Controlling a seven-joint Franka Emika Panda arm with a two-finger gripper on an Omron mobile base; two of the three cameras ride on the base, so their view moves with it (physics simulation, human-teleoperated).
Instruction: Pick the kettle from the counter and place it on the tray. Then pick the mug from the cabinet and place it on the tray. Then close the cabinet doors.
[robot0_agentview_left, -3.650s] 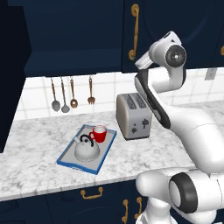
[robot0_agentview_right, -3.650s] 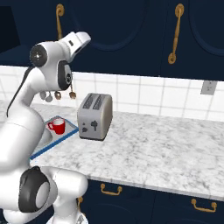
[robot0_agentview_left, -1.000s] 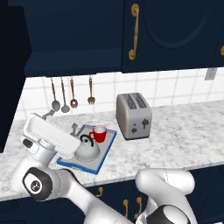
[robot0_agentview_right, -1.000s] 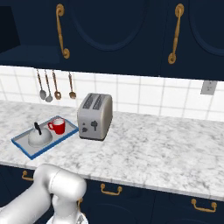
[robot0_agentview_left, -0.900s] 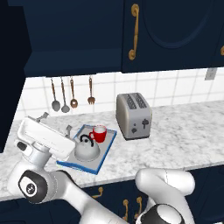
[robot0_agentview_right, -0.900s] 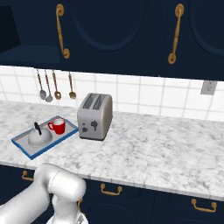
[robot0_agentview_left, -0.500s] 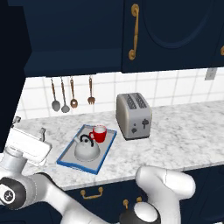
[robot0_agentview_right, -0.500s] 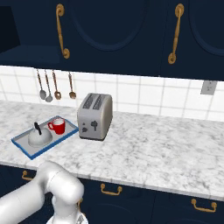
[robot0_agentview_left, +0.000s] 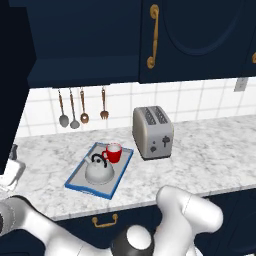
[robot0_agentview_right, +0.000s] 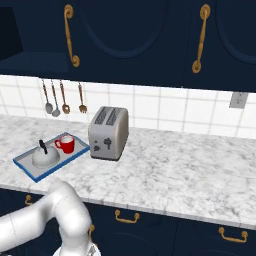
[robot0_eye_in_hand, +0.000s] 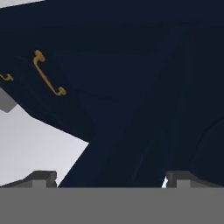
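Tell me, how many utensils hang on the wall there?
4: all hang in a row on the white tiles above the tray: ladle, spoon, second spoon, fork. None looks hidden.

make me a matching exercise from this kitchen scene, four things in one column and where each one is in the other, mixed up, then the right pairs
Things:
1. kettle
2. mug
3. toaster
4. spoons and fork

Places:
A. hanging on the tiled wall under the cabinet
B. on the bare counter, right of the tray
C. on the tray, at the end nearer the counter's front edge
D. on the tray, at the end nearer the wall

Right pairs: 1-C, 2-D, 3-B, 4-A
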